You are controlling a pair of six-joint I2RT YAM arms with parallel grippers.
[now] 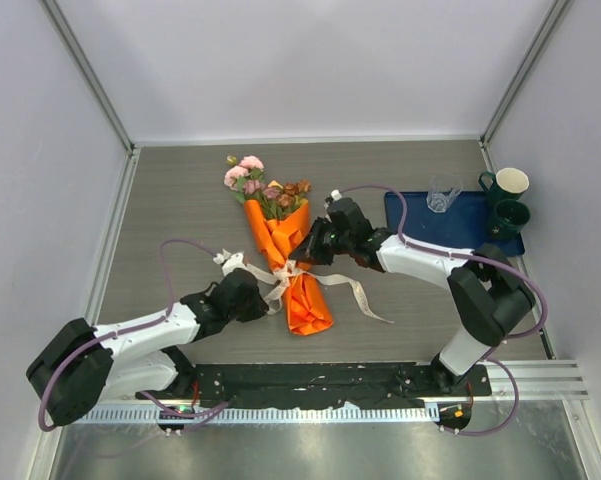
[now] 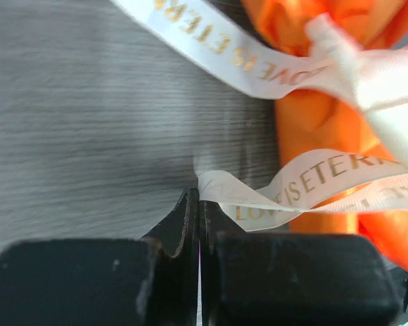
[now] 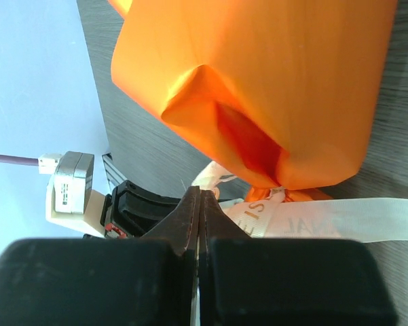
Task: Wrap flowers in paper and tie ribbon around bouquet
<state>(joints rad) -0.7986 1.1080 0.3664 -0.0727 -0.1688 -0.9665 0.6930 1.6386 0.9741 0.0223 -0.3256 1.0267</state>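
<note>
Bouquet (image 1: 277, 232): is lying on its side at the middle of the table (image 1: 180, 200), with its head pointing toward the far edge and slightly left, and its narrow foot toward the arms.
Flowers (image 1: 258, 185): are sticking out of the cone's open far end. The pink blooms are sitting farthest left, the brownish-orange ones to their right, with green leaves among them.
Paper (image 1: 302, 298): is wrapping the stems as a bright orange cone, and its near end is lying folded flat on the table.
Ribbon (image 1: 285, 272): is circling the cone around its lower middle, where a loose knot is sitting. One tail is curling off to the left, and the other is trailing right and toward the near edge. In the left wrist view, gold lettering is running along it (image 2: 312, 176).
Left claw (image 1: 268, 300): is resting low at the cone's left flank, beside the knot. Its fingers (image 2: 183, 224) are pressing together, and a folded edge of ribbon is touching their tips. Whether ribbon is caught between them cannot be told.
Right claw (image 1: 308, 252): is sitting at the cone's right flank, just beyond the ribbon band. Its fingers (image 3: 187, 217) are pressing together, and ribbon (image 3: 339, 221) is passing just past the tips. A grip on it cannot be told.
Blue tray (image 1: 420, 235): is lying at the far right, well apart from the bouquet, and is carrying a clear glass (image 1: 442, 195).
Green mugs (image 1: 508, 215): are standing upright at the tray's right end.
</note>
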